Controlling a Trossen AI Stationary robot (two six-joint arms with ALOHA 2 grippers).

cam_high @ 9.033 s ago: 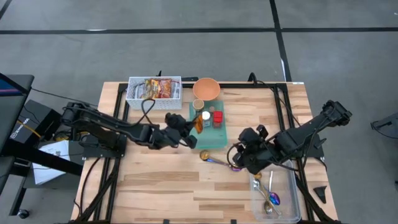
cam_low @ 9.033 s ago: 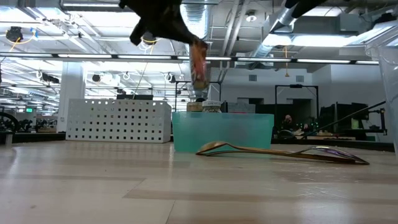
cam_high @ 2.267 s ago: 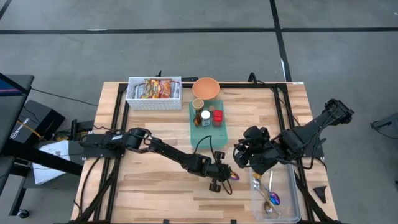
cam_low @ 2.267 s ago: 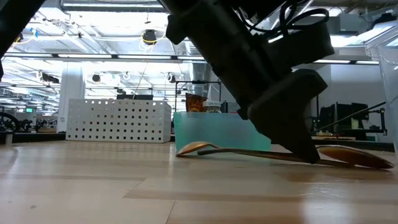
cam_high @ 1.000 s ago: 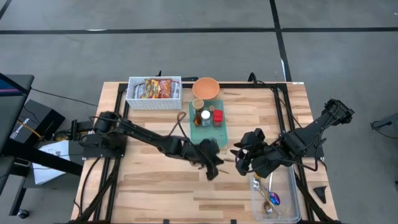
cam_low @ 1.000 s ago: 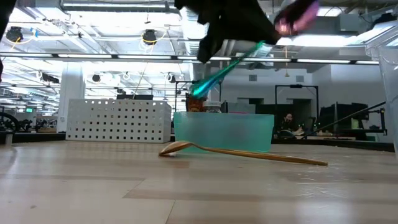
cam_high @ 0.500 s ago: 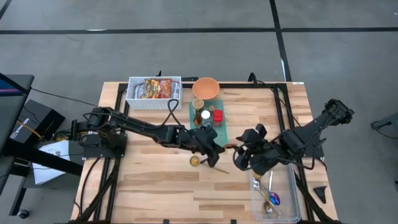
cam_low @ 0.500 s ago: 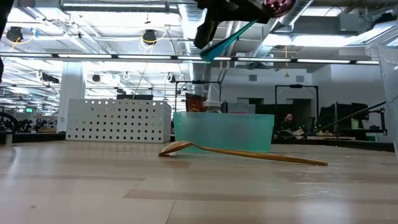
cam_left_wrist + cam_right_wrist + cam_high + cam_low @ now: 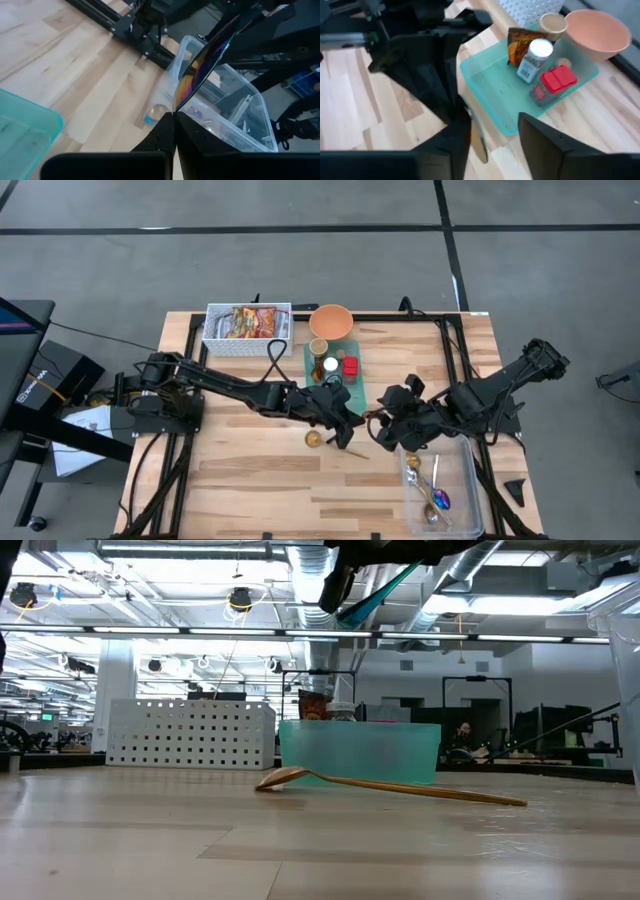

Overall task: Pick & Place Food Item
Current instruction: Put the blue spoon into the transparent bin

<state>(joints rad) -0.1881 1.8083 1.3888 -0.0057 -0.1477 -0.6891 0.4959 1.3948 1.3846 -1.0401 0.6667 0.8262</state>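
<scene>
While the left gripper [image 9: 345,423] hangs above the table just beside the teal tray [image 9: 352,402], you can see its fingers pinched shut on an iridescent spoon [image 9: 202,67], whose bowl points toward the right gripper [image 9: 392,423]. That gripper sits close by with its fingers spread and the spoon's bowl between them. A gold spoon [image 9: 385,785] lies flat on the wood in front of the tray.

Progress, as you can judge it: the snack pouch [image 9: 521,42] already stands in the tray with the shaker [image 9: 533,59] and red box [image 9: 554,81], so the food placement looks done. Left over: one spoon in the air, one on the table, the clear bin [image 9: 468,495] waiting.

Against 2.3 s ago, the left gripper is up off the table and nearer the tray; the gold spoon has slid leftward.
</scene>
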